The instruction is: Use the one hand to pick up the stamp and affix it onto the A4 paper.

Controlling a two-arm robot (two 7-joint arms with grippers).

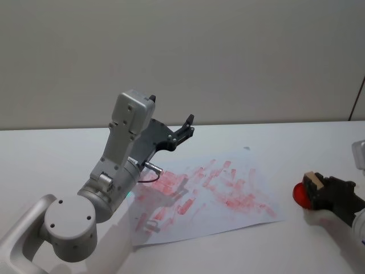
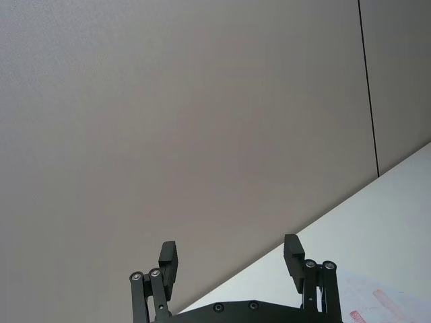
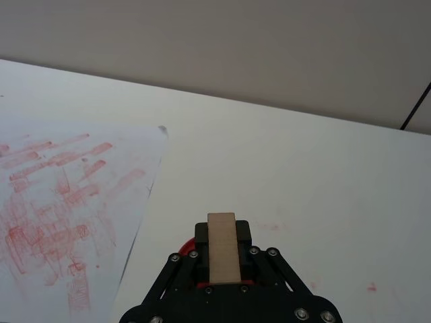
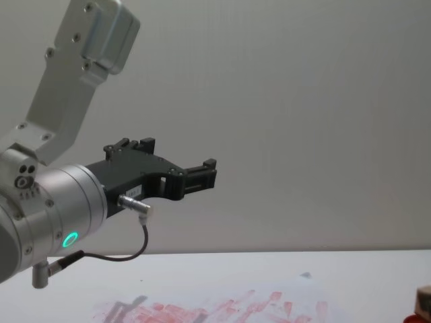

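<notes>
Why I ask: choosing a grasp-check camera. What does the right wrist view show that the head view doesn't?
Right wrist view, not head: both fingers of the right gripper flanking the stamp, and red specks on the table. Head view, not wrist: the left gripper, open, held high over the table. Both: stamp, right gripper, A4 paper, and a red round item beneath the stamp.

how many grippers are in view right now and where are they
2. The left gripper is raised in the air on the left, open and empty. The right gripper sits low on the right, off the A4 paper, shut on the stamp.
</notes>
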